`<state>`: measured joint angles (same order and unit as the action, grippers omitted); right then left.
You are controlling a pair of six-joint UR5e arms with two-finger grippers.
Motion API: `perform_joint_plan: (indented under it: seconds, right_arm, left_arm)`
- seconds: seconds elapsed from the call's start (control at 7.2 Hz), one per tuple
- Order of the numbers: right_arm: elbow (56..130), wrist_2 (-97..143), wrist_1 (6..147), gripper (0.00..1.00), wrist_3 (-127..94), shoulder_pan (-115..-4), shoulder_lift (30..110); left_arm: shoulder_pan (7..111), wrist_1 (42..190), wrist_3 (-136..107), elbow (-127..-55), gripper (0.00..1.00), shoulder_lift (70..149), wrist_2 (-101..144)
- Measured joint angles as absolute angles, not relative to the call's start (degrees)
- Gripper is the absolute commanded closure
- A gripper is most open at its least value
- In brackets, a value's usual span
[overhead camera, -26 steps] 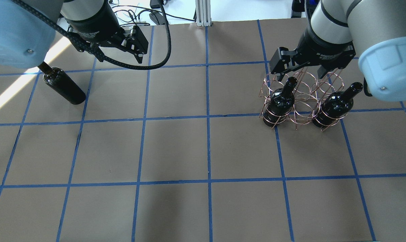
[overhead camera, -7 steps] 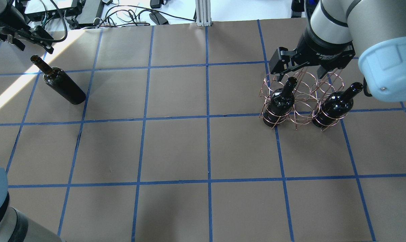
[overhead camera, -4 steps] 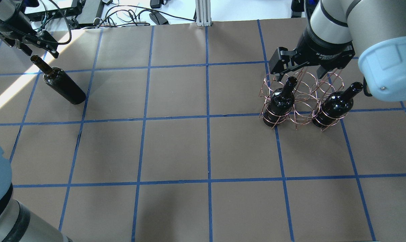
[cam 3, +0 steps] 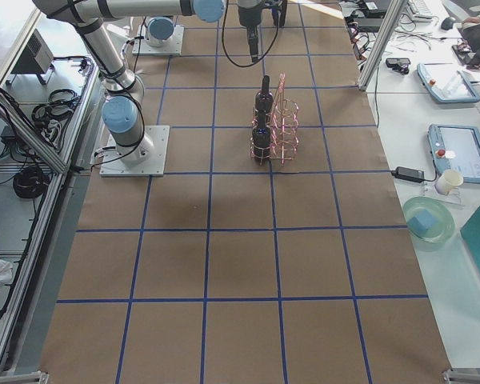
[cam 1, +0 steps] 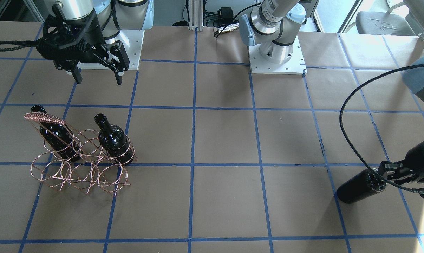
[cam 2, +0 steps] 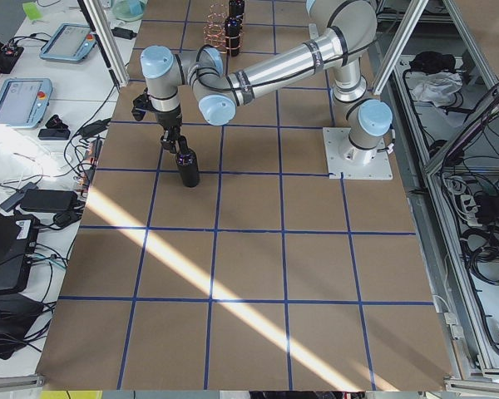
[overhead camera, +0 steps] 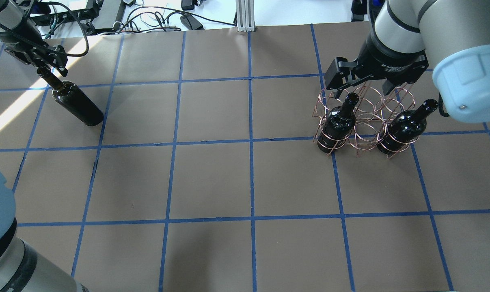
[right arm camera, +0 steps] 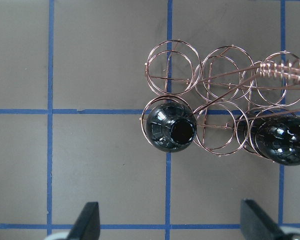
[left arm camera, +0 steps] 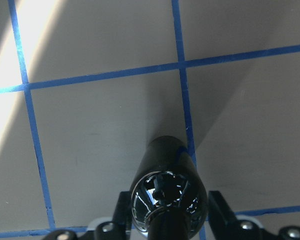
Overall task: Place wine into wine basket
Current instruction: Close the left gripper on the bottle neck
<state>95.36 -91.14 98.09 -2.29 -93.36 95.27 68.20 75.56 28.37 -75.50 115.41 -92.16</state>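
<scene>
Robotics lab (gridded table (overhead camera: 212,178), teach pendants (cam 3: 462,152)).

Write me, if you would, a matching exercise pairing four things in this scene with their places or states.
1 left gripper
2 right gripper
3 lone wine bottle
4 wine basket

A holds two bottles in the end rings of one row
B open, empty, hovering by the basket
C upright on the table, far from the basket
D open, fingers astride a bottle neck

Pairs: 1-D, 2-B, 3-C, 4-A
</scene>
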Motion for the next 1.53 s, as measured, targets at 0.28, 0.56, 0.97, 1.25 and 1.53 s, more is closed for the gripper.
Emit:
perform_joint_plan:
  seconds: [0.28, 0.56, 0.97, 1.25, 1.53]
  right_arm:
    - [95.36, -91.14, 98.09, 0.00, -2.28, -93.41, 95.27]
    - [95.36, -91.12, 98.09, 0.00, -1.95, -93.42, 95.27]
    - [95.36, -91.12, 98.09, 0.00, -1.68, -93.43, 95.27]
    - [95.36, -91.14, 98.09, 0.00, -1.67, -93.43, 95.27]
    - [95.36, -91.09, 98.09, 0.00, -1.65, -93.43, 95.27]
  left_arm:
    - [68.20, 75.72, 28.35, -75.34, 1.00, 114.87, -92.17]
    - [68.20, 75.76, 28.33, -75.19, 1.00, 114.32, -92.18]
    - [68.20, 75.76, 28.32, -75.20, 0.71, 114.20, -92.17]
    - [68.20, 75.71, 28.65, -75.25, 0.34, 114.23, -92.18]
    - [68.20, 75.73, 28.80, -75.45, 0.24, 114.12, -92.12]
